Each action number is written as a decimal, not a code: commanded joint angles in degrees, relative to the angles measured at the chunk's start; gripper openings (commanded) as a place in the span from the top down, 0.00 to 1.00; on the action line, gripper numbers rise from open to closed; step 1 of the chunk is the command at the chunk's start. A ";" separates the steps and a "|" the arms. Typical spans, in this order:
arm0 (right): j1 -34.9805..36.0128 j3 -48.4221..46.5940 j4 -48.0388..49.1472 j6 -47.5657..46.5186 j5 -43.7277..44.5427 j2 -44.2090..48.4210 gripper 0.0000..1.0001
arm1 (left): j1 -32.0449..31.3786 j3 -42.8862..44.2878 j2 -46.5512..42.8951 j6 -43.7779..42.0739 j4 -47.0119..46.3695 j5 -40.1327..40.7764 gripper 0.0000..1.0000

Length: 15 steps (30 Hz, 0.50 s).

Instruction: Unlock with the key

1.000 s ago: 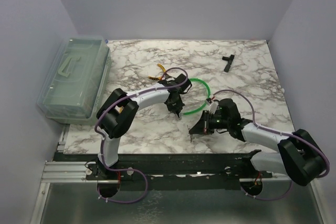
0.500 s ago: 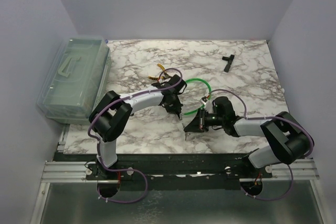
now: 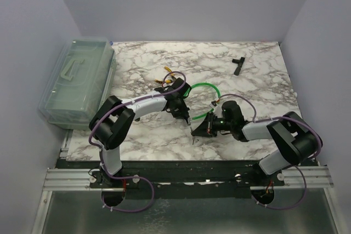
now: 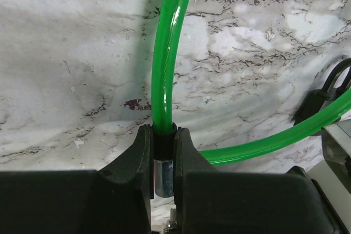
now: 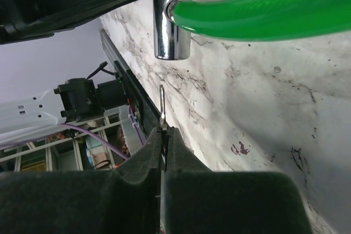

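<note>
Right wrist view gives you the key (image 5: 162, 105) best: a thin pale blade standing out of the right claw (image 5: 163, 135), whose fingers are pinched tight on its lower end. Its tip points at the end of the lock barrel (image 5: 172, 26), a chrome cylinder capping the green cable (image 5: 263, 1). The two are apart, with bare counter (image 5: 263, 108) showing between them. So the key is picked up and roughly lined up, but not yet in. Inserting it, turning it and freeing the cable are all left for you. No keyhole shows in that end face from here, so treat the alignment as a judgement.

Left wrist view shows the left claw (image 4: 163, 135) nearly closed, gripping the lock barrel by its black collar while the green cable curves away from it in a loop. In the top external view both claws meet near the middle of the counter. The yellow-handled pliers (image 3: 167, 74) lie just beyond the left arm. A small black tool (image 3: 237, 65) sits far back on the right, and a clear plastic box (image 3: 77, 80) stands at the left side.
</note>
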<state>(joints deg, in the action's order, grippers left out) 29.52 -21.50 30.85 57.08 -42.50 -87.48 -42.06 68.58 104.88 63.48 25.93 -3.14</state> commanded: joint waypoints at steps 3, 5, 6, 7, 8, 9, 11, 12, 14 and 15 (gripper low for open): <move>-0.28 -0.48 4.48 2.97 1.28 -2.45 1.00 | 0.31 -1.10 -2.86 1.39 -4.21 -2.60 1.00; -0.25 -0.71 4.85 3.17 1.41 -2.73 1.00 | 0.25 -1.37 -3.01 1.51 -4.43 -2.74 1.00; -0.28 -0.92 4.83 3.27 1.53 -2.84 0.99 | 0.27 -1.56 -3.14 1.59 -4.55 -2.75 1.00; -0.27 -1.04 4.85 3.42 1.68 -2.98 0.99 | 0.26 -1.66 -3.21 1.64 -4.68 -2.82 1.00; -0.29 -1.15 4.77 3.66 1.86 -3.10 0.99 | 0.23 -1.89 -3.32 1.76 -4.79 -2.84 1.00; -0.30 -1.22 4.87 3.92 2.02 -3.32 0.99 | 0.29 -2.06 -3.48 1.86 -4.95 -2.76 1.00; -0.29 -1.19 4.83 4.44 2.50 -3.48 1.00 | 0.38 -2.28 -3.68 2.13 -5.31 -2.69 1.00; -0.29 -1.04 4.83 4.56 2.76 -3.48 1.00 | 0.35 -2.37 -3.78 2.21 -5.44 -2.62 1.00; -0.25 -0.49 4.40 4.70 3.57 -3.01 1.00 | 0.53 -2.63 -3.86 2.49 -5.74 -2.66 1.00; -0.26 -0.09 4.31 4.71 3.98 -2.63 0.99 | 0.56 -2.73 -3.85 2.62 -5.94 -2.73 1.00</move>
<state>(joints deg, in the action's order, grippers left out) 29.52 -21.54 34.74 60.60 -41.32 -89.91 -42.00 66.46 104.09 64.66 23.33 -3.81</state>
